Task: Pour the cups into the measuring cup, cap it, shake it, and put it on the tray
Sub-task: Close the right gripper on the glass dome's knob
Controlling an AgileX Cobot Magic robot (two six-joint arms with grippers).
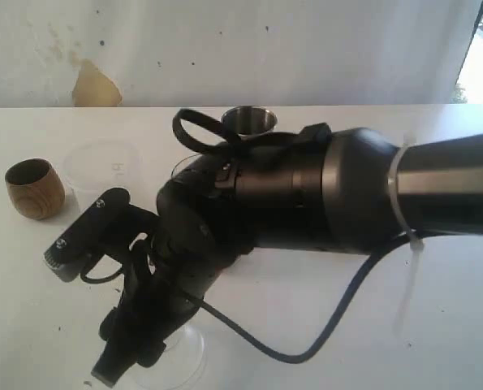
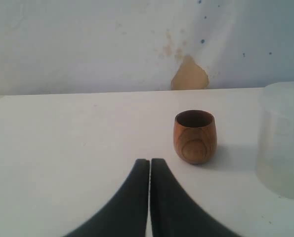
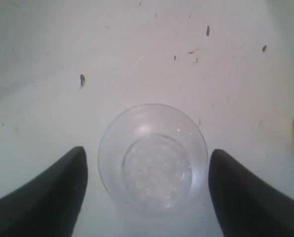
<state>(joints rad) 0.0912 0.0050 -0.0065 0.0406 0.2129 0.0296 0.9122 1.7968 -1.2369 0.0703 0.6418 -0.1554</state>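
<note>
The measuring cup [image 3: 152,158], clear and upright, is seen from above between the fingers of my right gripper [image 3: 147,153]. That gripper is open, with a gap on each side of the cup. From the exterior camera the right gripper [image 1: 135,357] hangs over the measuring cup [image 1: 184,359] at the table's front left. My left gripper [image 2: 149,162] is shut and empty, well above the table. The brown wooden cup [image 2: 194,136] stands just beyond it, with the frosted cup [image 2: 282,140] beside. The wooden cup [image 1: 34,188], frosted cup [image 1: 103,166] and steel tumbler [image 1: 249,120] stand further back. The tray is out of view.
The right arm [image 1: 347,191] reaches across the middle of the white table [image 1: 387,325], trailing a black cable [image 1: 322,337]. A wall [image 1: 241,49] with a chipped patch runs behind the table's far edge. Small dark specks [image 3: 82,79] lie on the table near the measuring cup.
</note>
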